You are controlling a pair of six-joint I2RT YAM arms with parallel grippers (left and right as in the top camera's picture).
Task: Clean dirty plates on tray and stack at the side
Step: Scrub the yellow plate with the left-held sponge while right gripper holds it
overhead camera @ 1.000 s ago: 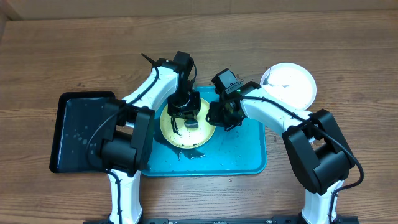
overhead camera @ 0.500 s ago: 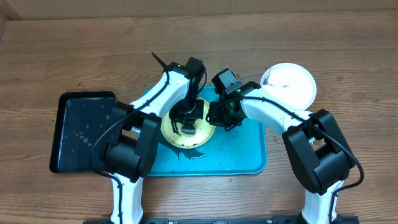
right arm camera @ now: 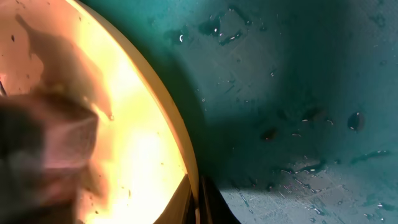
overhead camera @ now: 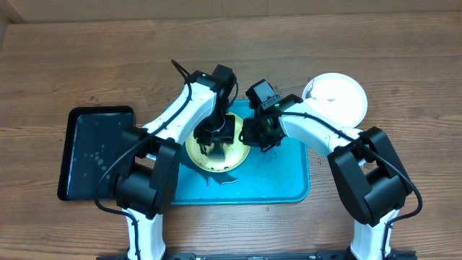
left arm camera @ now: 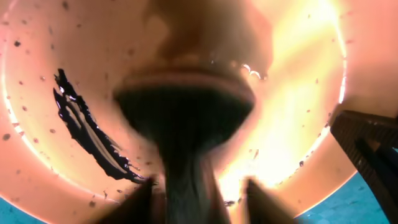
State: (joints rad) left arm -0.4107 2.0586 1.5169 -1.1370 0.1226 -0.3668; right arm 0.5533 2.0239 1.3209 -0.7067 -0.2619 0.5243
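A yellow-green rimmed plate (overhead camera: 196, 149) lies on the blue tray (overhead camera: 281, 180). In the left wrist view the plate (left arm camera: 298, 93) carries a dark smear (left arm camera: 87, 140). My left gripper (overhead camera: 214, 140) hovers over the plate's middle. Its jaws (left arm camera: 202, 194) stand apart, with a dark, blurred scrubbing tool (left arm camera: 186, 118) between them and a gap on the tool's right side. My right gripper (overhead camera: 253, 137) is shut on the plate's right rim. In the right wrist view the rim (right arm camera: 186, 155) runs between the fingers (right arm camera: 198, 200).
A white plate (overhead camera: 336, 97) sits on the wooden table to the right of the tray. A black tray (overhead camera: 94, 152) lies at the left. Water drops dot the wet blue tray floor (right arm camera: 298, 93). A blurred grey shape (right arm camera: 43, 143) crosses the plate.
The left jaws have spread apart around the dark tool they were shut on, and the left wrist has shifted slightly over the plate. The right arm has not moved.
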